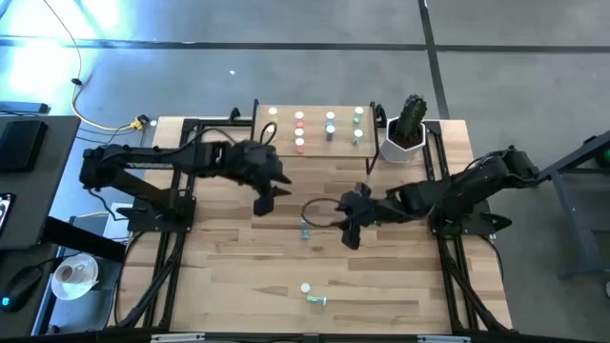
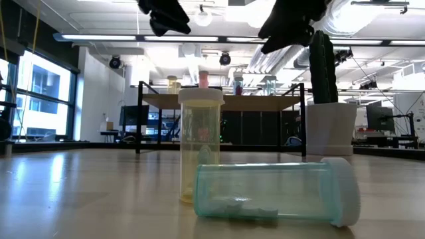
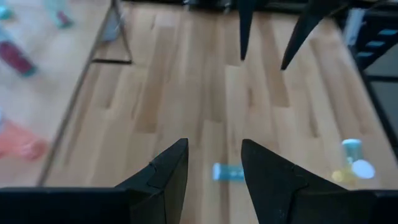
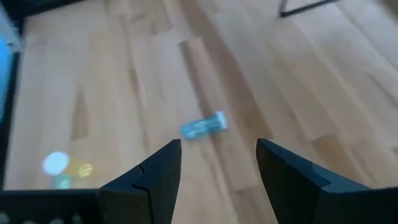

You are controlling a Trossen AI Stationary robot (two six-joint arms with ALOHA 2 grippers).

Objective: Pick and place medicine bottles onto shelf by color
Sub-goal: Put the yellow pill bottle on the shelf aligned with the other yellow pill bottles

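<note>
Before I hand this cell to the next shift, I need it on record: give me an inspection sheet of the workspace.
Surface: light-wood plank tabletop.
Job's things: low wooden shelf holds rows of small white-capped bottles; blue bottle lies mid-table; upright yellow bottle and toppled green bottle near the front edge.
Clutter: white pot with cactus.
Grippers: left gripper and right gripper open, empty, above the table.
Cables: black loop on right gripper; yellow cable on floor.
Surroundings: grey floor, desk at left.
</note>
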